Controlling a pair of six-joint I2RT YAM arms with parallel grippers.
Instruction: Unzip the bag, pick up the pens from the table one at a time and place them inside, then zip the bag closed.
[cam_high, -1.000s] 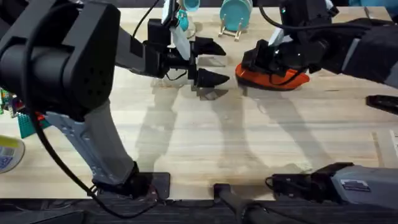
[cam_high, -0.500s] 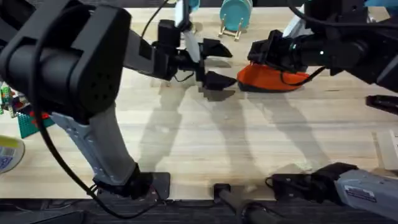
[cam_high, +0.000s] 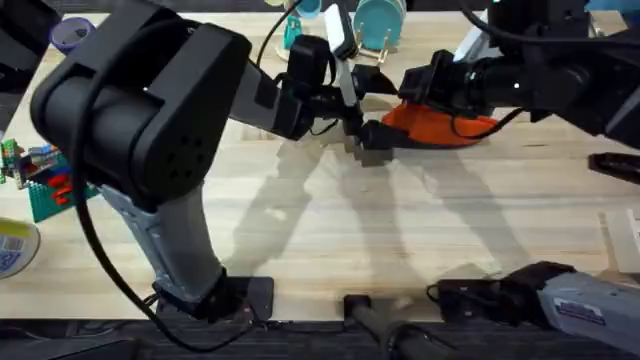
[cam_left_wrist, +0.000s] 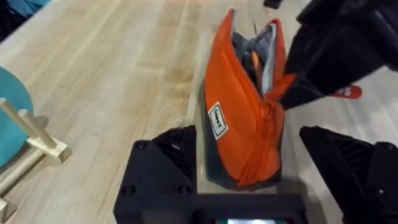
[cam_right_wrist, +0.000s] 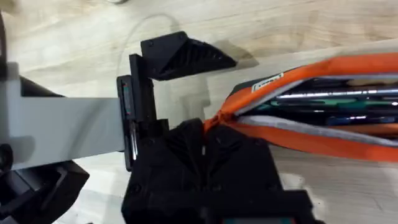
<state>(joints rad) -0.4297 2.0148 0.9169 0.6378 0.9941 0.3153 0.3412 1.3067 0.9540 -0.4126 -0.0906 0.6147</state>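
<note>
Two pincers are positioned at the bag (cam_high: 440, 124), which lies at the far right of the worktop (cam_high: 330, 230). Left pincer (cam_high: 366, 108) is spread wide, fingers straddling the bag's near end without gripping it. Right pincer (cam_right_wrist: 208, 127) is clamped on the zipper end of the bag. Bag is unzipped; pens (cam_right_wrist: 336, 102) are seen inside it.

The bag (cam_high: 440, 122) lies on the desk (cam_high: 330, 230) at its far side. The left tool (cam_high: 368, 105) straddles the bag's left end, and the right tool (cam_high: 425, 88) is clamped on the bag's zipper end there. The pens (cam_right_wrist: 336, 102) lie inside the bag.
</note>
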